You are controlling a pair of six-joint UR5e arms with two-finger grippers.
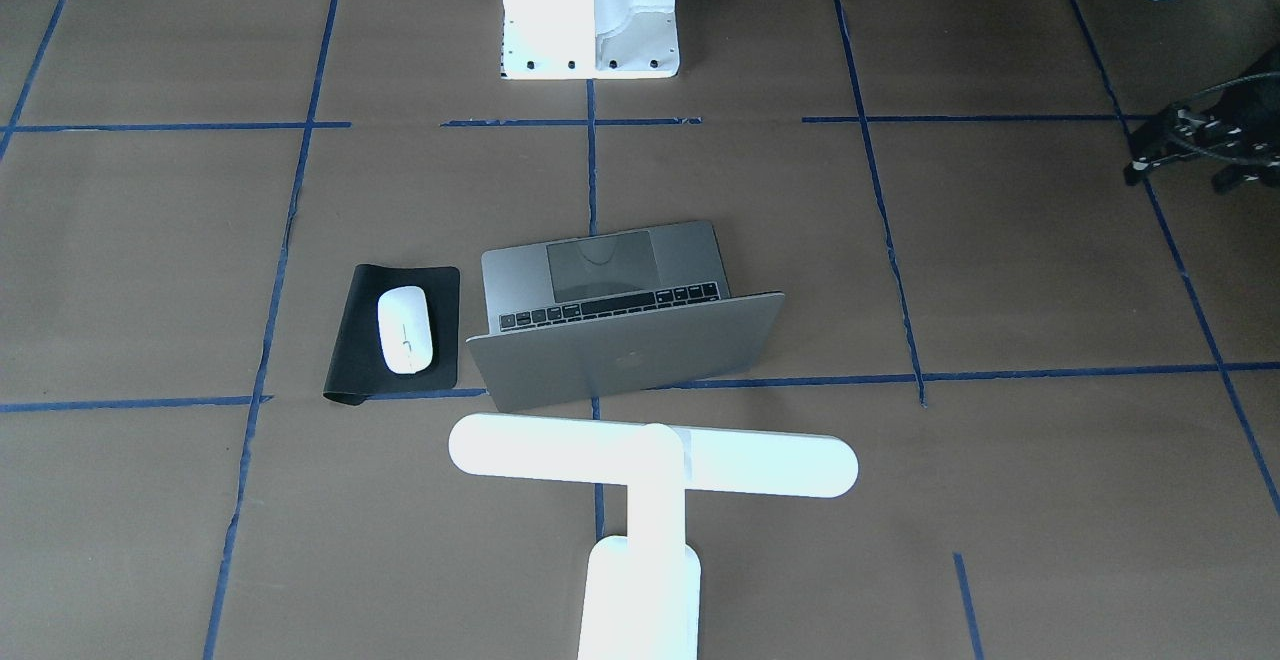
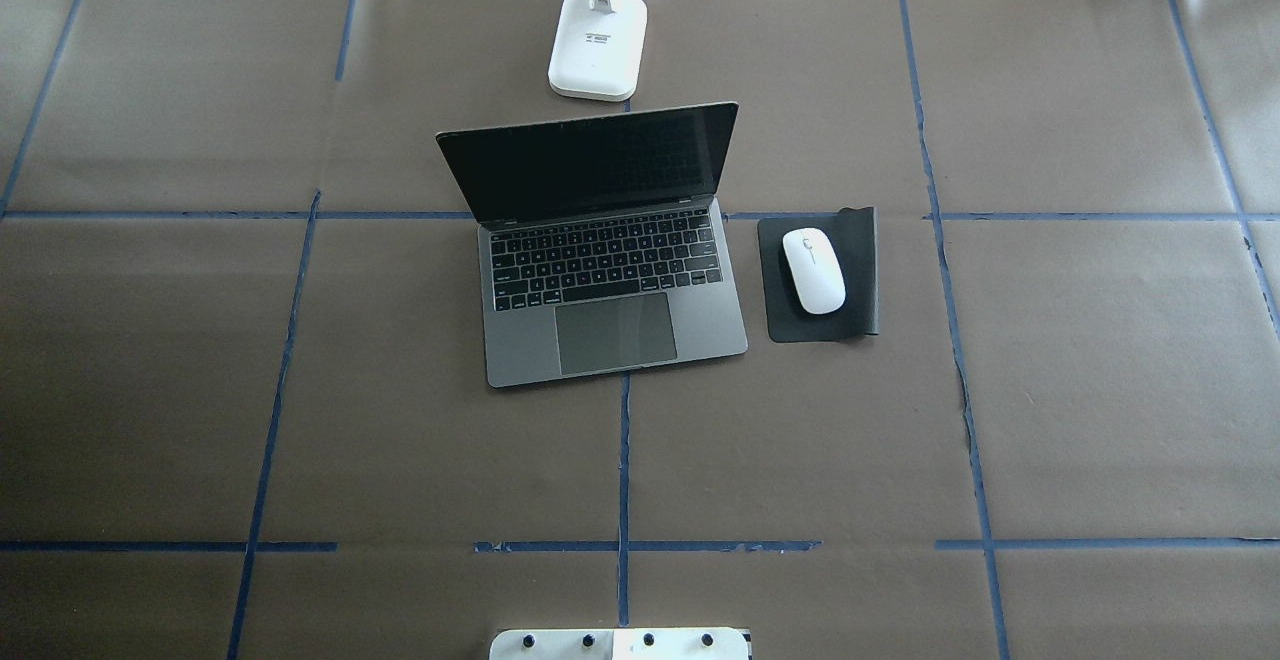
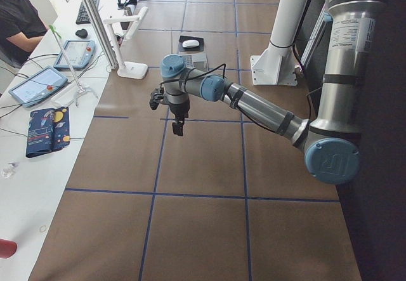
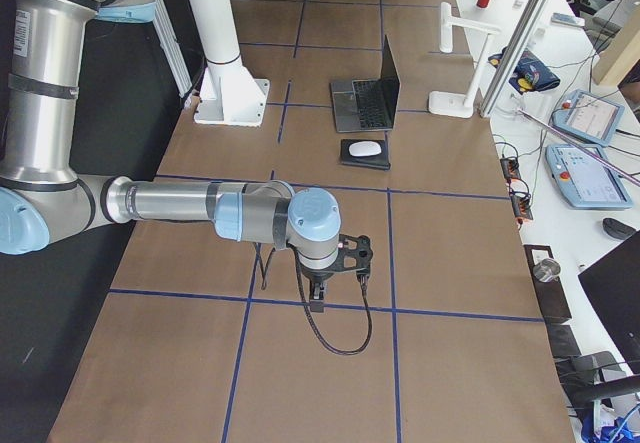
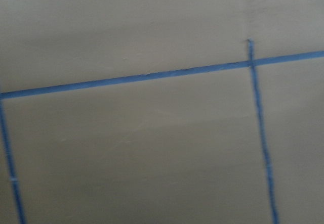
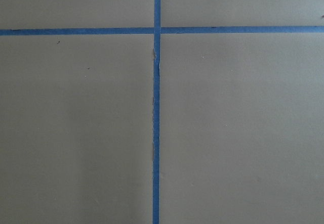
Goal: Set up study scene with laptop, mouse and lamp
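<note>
end effectors (image 3: 178,129) (image 4: 316,303) two, laptop (image 2: 612,280) one

bench (image 2: 300,390) covered in brown paper, divided into rectangles by blue tape lines (image 2: 623,460). at centre, the laptop (image 2: 610,280), open, its screen toward the far edge. just beside it on the robot's right, apart from it, a black mouse pad (image 2: 862,280). behind the laptop, the lamp (image 2: 597,45), standing on its base. at the near edge, a white robot base (image 2: 620,643).
</note>
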